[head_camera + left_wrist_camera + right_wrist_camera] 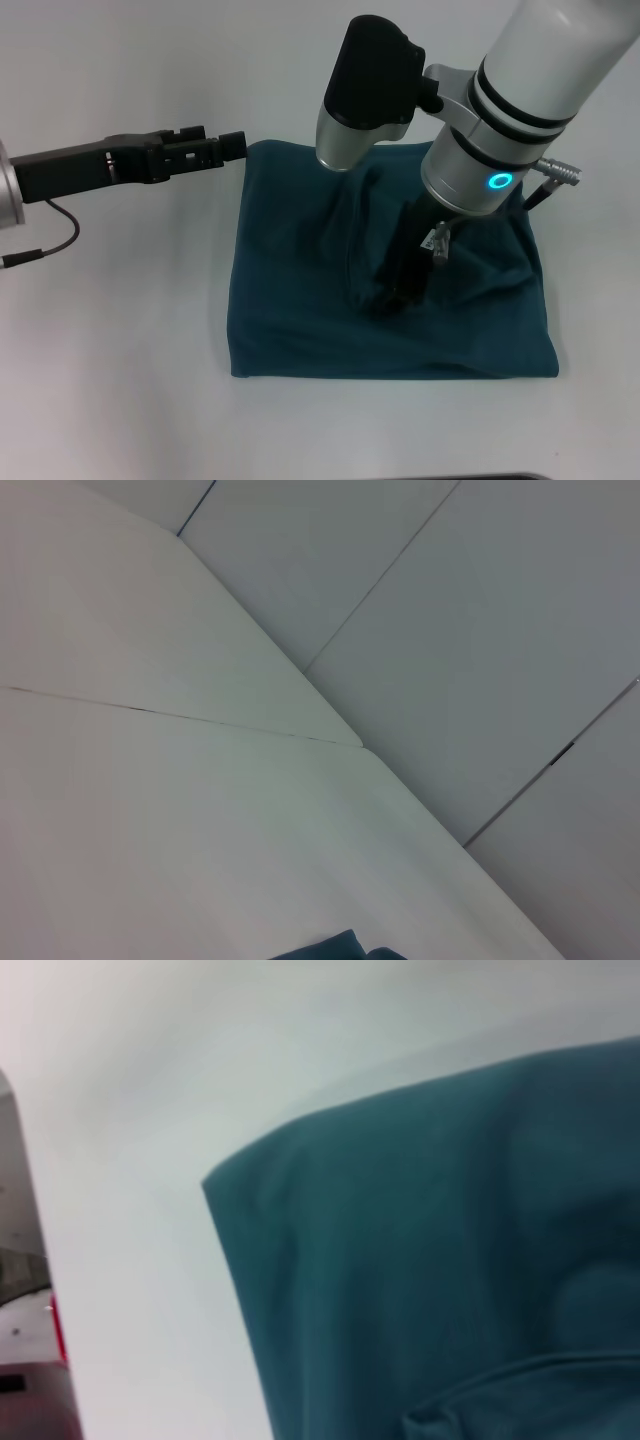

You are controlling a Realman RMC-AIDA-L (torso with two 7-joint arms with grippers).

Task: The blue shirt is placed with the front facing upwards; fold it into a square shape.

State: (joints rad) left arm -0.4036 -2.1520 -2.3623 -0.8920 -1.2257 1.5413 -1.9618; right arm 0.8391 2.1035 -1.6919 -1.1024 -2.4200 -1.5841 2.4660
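Two arms are over the table (120, 400). The blue shirt (300, 320) lies mid-table, already folded to a rough square, with wrinkles near its centre. The right gripper (400, 295) points down into the cloth at the middle; whether its fingers are spread or pinching fabric I cannot tell. The left gripper (225, 146) hovers level at the shirt's far left corner, fingers wide open and holding nothing. Risk: if the right arm lifts with fabric caught, the top layer could drag and spoil the square. A small white label is visible by the right gripper.
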